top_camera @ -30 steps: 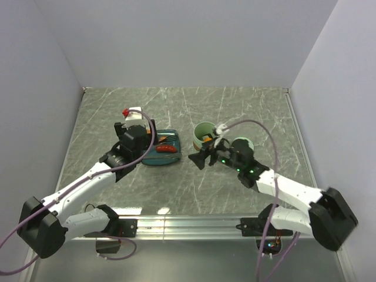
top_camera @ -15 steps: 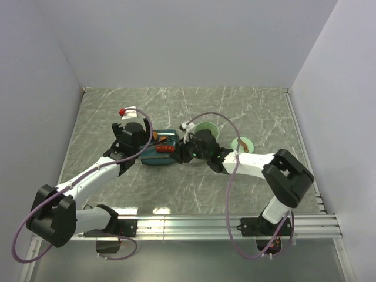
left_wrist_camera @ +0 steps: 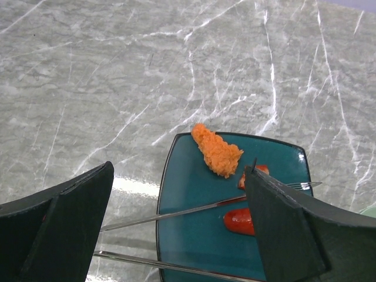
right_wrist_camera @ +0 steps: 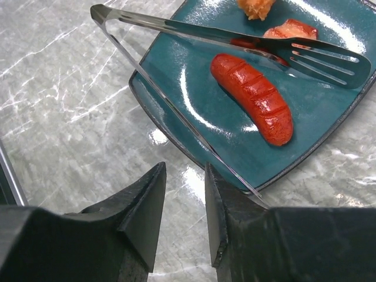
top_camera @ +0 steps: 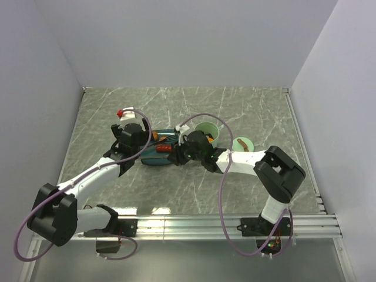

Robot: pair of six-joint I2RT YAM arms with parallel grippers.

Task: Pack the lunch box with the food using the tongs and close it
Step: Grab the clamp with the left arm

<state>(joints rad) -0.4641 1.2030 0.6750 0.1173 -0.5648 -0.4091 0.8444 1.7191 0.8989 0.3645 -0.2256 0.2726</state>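
The tongs [right_wrist_camera: 176, 26] are seen lying across a dark teal plate [right_wrist_camera: 176, 76] on the marble-patterned desk [right_wrist_camera: 70, 100], with the hinge end off the plate's corner and the slotted tip over the food. The right tool [right_wrist_camera: 184, 170] is held low at the plate's edge. Its jaws are set at a narrow slit through which only the desk is seen — nothing is gripped between them. The nearer arm of the tongs runs past the outer side of one finger [right_wrist_camera: 229, 205]; whether it is touched cannot be told.

Shown on the plate are a red sausage [right_wrist_camera: 252, 100], a smaller red piece [right_wrist_camera: 291, 29] partly covered by the tongs' other arm, and an orange breaded piece [right_wrist_camera: 255, 7] at the far edge.

The left tool [left_wrist_camera: 179, 170] is held over the plate's opposite side, its jaws spread wide and empty.

From above, the lunch box [top_camera: 207, 130] is seen standing upright and uncovered beside the plate, just beyond the right arm's wrist — its lid [top_camera: 242, 144] is laid flat on the desk to its right in that view, apart from it, with the brown handle up.
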